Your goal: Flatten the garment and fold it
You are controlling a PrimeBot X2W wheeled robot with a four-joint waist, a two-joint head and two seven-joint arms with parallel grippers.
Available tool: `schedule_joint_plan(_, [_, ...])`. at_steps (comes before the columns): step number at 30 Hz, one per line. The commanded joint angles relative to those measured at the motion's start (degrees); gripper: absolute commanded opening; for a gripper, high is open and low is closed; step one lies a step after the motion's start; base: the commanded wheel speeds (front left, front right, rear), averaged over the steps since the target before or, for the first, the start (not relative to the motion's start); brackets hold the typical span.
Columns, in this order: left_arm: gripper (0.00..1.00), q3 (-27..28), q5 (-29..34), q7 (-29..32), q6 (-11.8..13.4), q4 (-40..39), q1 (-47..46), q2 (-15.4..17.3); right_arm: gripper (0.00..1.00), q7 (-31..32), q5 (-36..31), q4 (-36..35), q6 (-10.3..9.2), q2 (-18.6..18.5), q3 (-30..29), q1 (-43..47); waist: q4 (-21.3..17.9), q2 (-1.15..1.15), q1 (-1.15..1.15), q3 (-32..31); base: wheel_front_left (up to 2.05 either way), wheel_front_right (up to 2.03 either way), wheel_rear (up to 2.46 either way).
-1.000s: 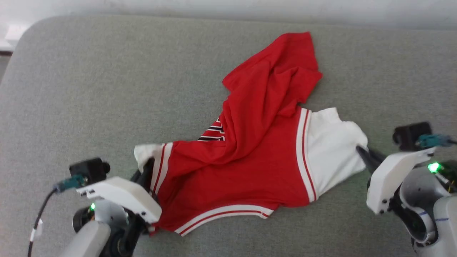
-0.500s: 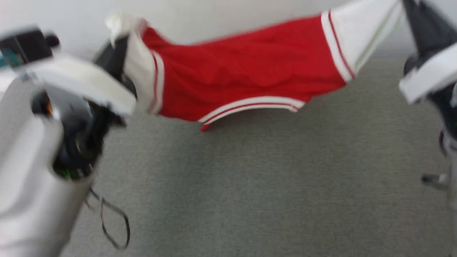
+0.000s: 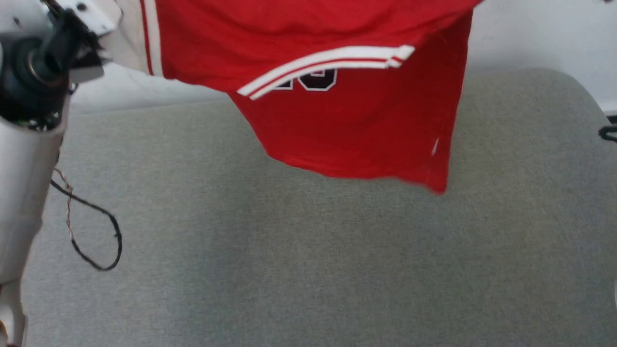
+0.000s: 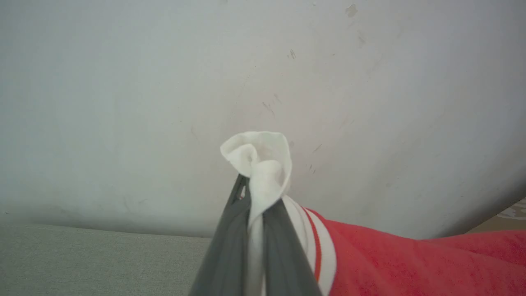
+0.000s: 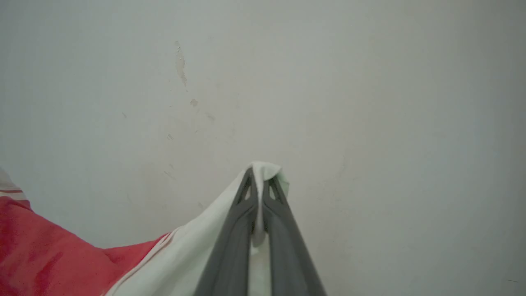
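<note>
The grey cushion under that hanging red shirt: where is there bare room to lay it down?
Nearly all of the grey cushion is bare: the wide stretch from below the hanging shirt toward the robot, and out to its right edge. The left side is more crowded, with a black cable loop beside the pale left arm.

Soft matt red cloth garment [image 3: 356,130], grey woven fabric couch [image 3: 337,265], scuffed matt wall [image 5: 370,82]

The garment [image 3: 356,130], red with 2 white sleeves, hangs stretched aloft, hem dangling; black lettering, perhaps digits, shows under striped trim.
</note>
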Motion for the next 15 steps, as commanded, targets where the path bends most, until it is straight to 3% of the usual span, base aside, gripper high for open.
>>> schedule_joint_plan(1, [0.00,-0.55,0.92,0.77,0.97,1.23,-1.75,0.43,0.00,0.72,-0.75,2.11,-0.04,0.20,0.65,-1.57,-1.53,0.00,0.01,2.35,0.00,0.00,0.00])
schedule_joint_plan(9, [0.00,-1.24,5.19,-1.55,3.02,3.73,-11.23,-0.98,0.00,-1.05,-5.21,9.02,-0.04,0.84,1.27,-10.69,-2.46,0.00,0.01,13.84,0.00,0.00,0.00])
schedule_joint_plan(15, [0.00,1.04,7.05,-6.65,2.69,6.43,-19.58,-2.25,0.00,-5.22,-8.89,14.43,-0.04,0.46,0.97,-21.06,-2.05,0.00,0.01,21.74,0.00,0.00,0.00])
